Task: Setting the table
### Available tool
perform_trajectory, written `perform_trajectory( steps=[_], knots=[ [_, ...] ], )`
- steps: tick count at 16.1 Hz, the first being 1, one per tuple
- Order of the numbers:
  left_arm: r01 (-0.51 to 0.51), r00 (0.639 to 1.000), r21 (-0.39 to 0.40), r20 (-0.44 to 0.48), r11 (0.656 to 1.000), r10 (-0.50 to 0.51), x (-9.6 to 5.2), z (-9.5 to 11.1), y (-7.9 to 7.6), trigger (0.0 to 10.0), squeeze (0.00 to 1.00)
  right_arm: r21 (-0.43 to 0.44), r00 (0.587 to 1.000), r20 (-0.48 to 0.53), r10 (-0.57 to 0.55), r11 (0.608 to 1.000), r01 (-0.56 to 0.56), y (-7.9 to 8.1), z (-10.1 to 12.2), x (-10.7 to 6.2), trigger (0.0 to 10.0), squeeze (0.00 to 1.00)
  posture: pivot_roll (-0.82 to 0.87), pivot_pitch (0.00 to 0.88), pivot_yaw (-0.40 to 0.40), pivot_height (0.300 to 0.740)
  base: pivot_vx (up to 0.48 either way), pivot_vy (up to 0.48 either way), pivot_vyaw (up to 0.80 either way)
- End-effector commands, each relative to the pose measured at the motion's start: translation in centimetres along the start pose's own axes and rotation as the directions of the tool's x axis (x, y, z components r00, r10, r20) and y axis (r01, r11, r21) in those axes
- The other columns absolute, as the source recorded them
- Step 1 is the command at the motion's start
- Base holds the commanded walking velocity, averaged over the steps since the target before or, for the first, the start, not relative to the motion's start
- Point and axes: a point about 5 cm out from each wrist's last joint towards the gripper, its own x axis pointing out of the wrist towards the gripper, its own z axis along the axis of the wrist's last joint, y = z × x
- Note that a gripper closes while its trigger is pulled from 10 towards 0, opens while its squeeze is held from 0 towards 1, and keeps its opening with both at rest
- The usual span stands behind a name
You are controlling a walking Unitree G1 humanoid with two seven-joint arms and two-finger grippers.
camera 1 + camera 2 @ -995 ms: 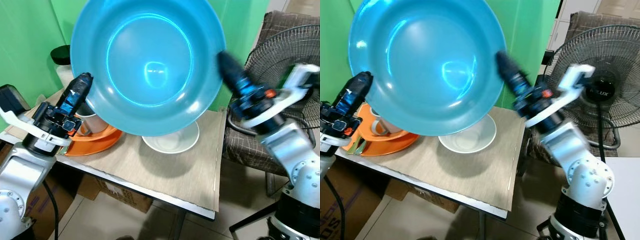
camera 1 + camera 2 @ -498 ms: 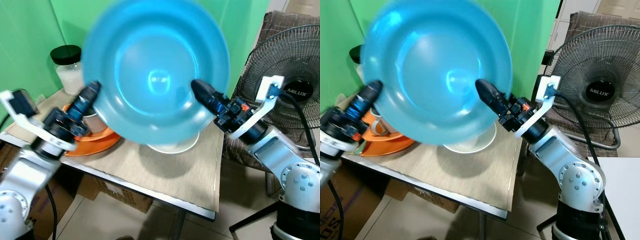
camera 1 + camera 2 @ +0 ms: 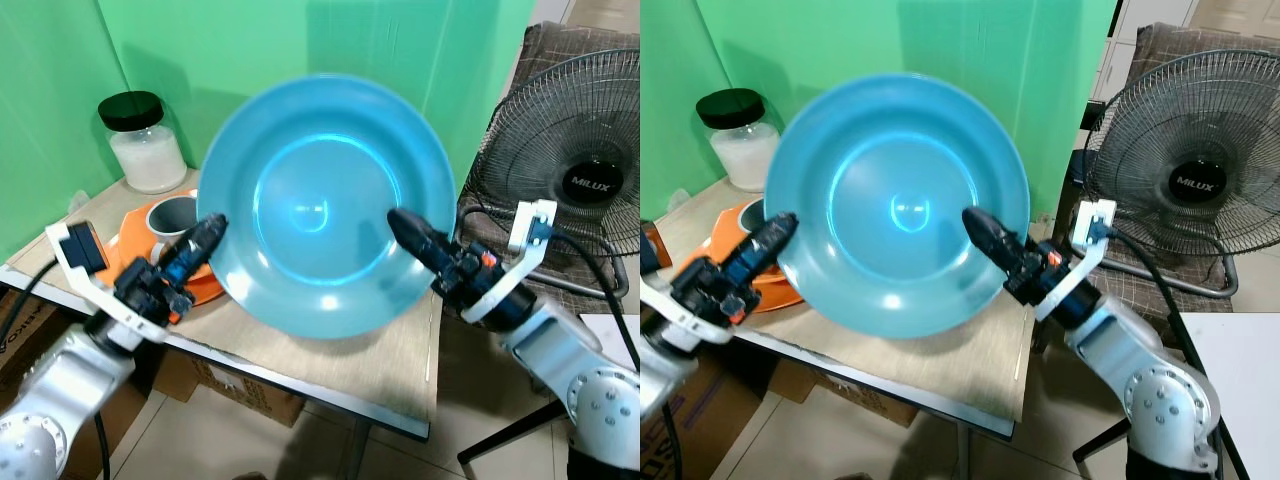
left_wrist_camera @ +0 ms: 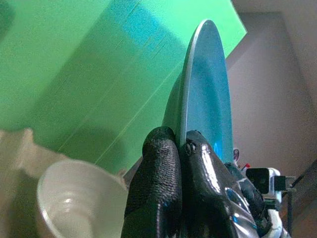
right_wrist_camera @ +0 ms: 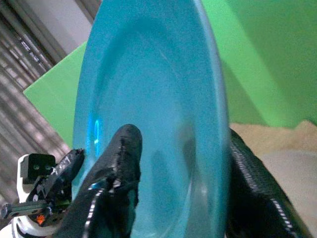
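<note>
The left (image 3: 208,232) gripper clamps the tilted blue plate (image 3: 325,205), hiding the table (image 3: 330,360) behind.

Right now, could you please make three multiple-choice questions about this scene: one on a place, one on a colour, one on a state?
1. Where is the jar with the black lid?
A. at the table's back left, by the green wall
B. on the chair
C. on the floor

2. What colour is the big plate?
A. red
B. blue
C. white

3. How is the big plate held?
A. lying flat on the table
B. by one gripper
C. tilted up, by both grippers

Answers:
1 A, the jar stands by the wall.
2 B, the plate is blue.
3 B, only the left gripper pinches an edge.
</note>
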Motion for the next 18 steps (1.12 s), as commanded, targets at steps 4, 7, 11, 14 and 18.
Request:
perform_trajectory(
  steps=[4, 7, 11, 14, 18],
  knots=[
    [0.037, 0.999, 0.038, 0.008, 0.999, -0.038, 0.3, 0.2, -0.8, 0.0, 0.0, -0.023, 0.999, -0.002, 0.04, 0.999, -0.04, 0.6, 0.2, 0.5, 0.0, 0.0, -0.03, 0.007, 0.026, 0.74, 0.0, 0.0, 0.0],
    [0.043, 0.999, 0.059, 0.002, 0.997, -0.043, 0.4, 0.2, -0.8, 0.0, 0.0, -0.034, 0.999, 0.001, 0.048, 0.998, -0.048, 0.6, 0.4, 0.7, 0.0, 0.0, -0.03, 0.006, 0.025, 0.74, 0.0, 0.0, 0.0],
    [0.044, 0.999, 0.094, -0.015, 0.995, -0.043, 0.7, 0.2, -0.9, 0.0, 0.0, -0.056, 0.999, 0.008, 0.034, 0.998, -0.034, 0.5, 0.8, 1.1, 0.0, 0.0, -0.03, 0.007, 0.023, 0.74, 0.0, 0.0, 0.0],
    [0.044, 0.999, 0.119, -0.025, 0.992, -0.042, 0.8, 0.2, -1.0, 0.0, 0.0, -0.065, 1.0, 0.008, 0.026, 0.998, -0.026, 0.3, 0.9, 1.3, 0.0, 0.0, -0.03, 0.006, 0.021, 0.74, 0.0, 0.0, 0.0],
    [0.021, 1.0, 0.106, -0.023, 0.994, -0.018, 1.0, 0.3, -0.6, 10.0, 1.0, -0.075, 0.999, 0.014, 0.032, 0.997, -0.031, 0.3, 1.1, 1.6, 0.0, 0.0, -0.03, 0.0, 0.019, 0.74, 0.0, 0.0, 0.0]
  ],
)
